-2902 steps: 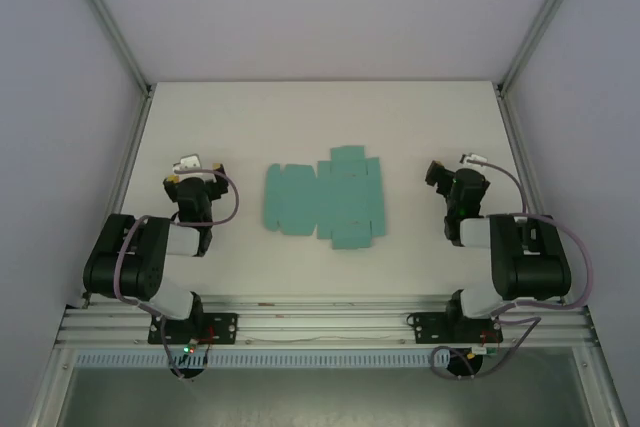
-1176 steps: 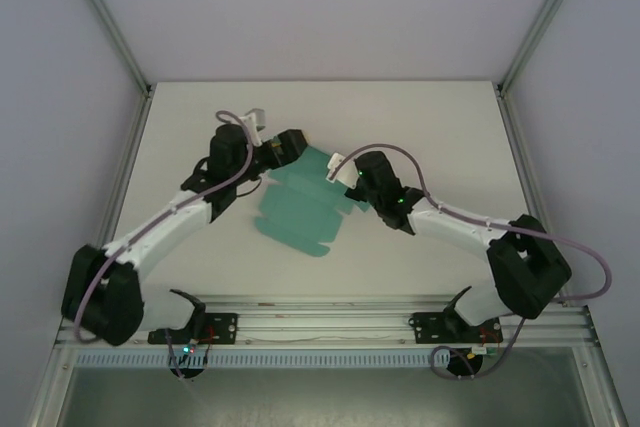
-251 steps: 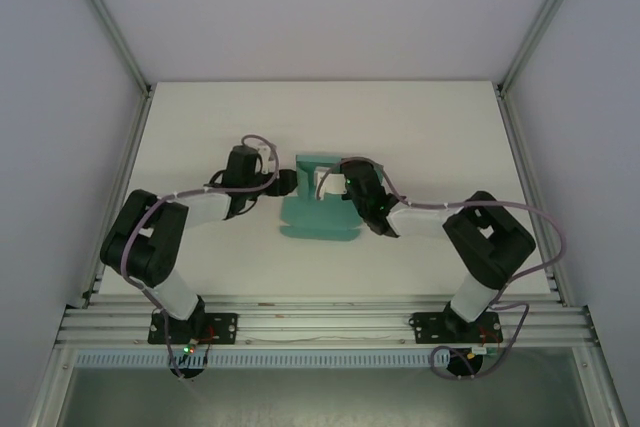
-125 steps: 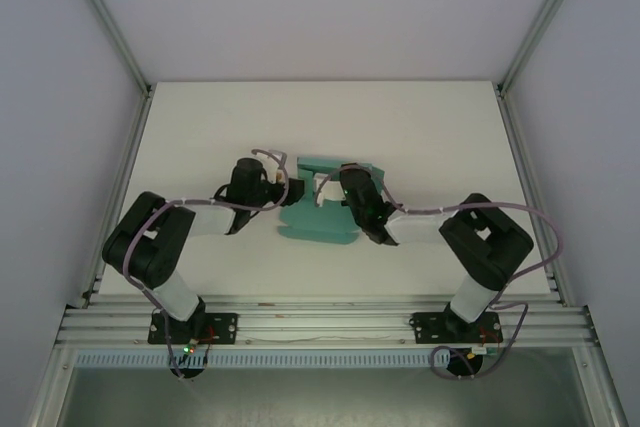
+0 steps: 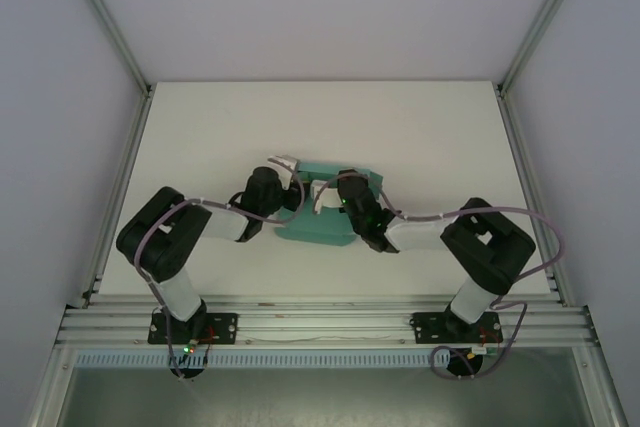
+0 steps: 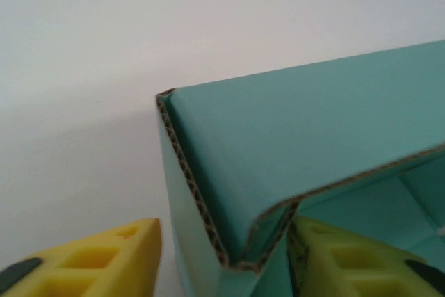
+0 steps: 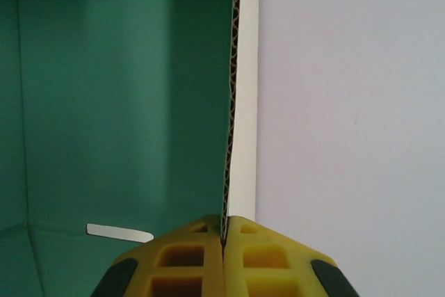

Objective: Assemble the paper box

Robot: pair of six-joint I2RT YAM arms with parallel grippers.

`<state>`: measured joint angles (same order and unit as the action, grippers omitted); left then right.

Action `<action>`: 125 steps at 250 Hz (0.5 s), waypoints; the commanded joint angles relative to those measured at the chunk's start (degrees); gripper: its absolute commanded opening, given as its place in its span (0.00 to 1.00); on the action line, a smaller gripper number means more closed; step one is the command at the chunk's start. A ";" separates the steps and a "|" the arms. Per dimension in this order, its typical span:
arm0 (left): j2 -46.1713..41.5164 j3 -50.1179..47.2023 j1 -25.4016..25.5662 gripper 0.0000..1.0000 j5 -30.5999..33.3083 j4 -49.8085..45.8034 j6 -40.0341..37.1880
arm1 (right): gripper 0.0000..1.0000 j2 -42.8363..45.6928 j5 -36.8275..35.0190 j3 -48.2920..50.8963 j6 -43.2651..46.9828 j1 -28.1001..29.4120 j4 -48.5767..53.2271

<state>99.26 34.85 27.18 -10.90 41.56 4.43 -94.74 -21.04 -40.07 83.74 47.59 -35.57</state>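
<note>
Part-folded paper box at the middle of the table, between both arms. One raised wall edge pinched tight in the right gripper, apparently to hold it upright. Folded corner straddled by the left gripper, fingers spread, outer one just clear of the card, placed to press the fold. Bare tabletop all round, near and far box edges free.

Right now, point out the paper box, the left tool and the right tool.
paper box [image 6: 313, 116], left wrist view, on its flat teal panel.
left tool [image 6: 224, 261], left wrist view, midway between its yellow fingertips, astride the box's wall.
right tool [image 7: 224, 231], right wrist view, where its yellow fingertips pinch the box's edge.
</note>
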 commanded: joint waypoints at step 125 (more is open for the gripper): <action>6.36 4.50 3.60 0.00 19.79 2.02 -0.62 | 0.00 1.72 1.81 -1.90 -10.31 0.57 12.40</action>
<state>103.55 38.28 29.58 0.23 42.37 3.77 -94.11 -21.43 -41.76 77.69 47.59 -30.39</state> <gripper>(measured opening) 0.094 0.049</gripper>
